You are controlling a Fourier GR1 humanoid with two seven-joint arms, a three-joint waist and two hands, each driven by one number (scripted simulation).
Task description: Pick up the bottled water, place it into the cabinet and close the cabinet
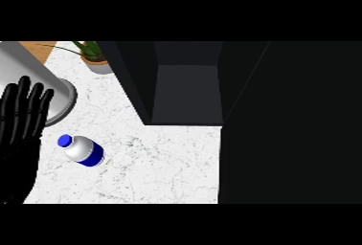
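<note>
Just beside the bottled water (83,150), the left hand (19,127) rests, fingers straight.

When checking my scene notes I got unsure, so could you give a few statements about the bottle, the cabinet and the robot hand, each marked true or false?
1. The bottled water rests on the counter, outside the cabinet. True.
2. The left robot hand is curled round the bottle. False: it is open, fingers up, at the view's left edge, apart from the bottle.
3. The cabinet shows an open, dark compartment. True.
4. The bottle's cap is red. False: it is blue.
5. A potted plant stands at the counter's far edge, left of the cabinet. True.
</note>
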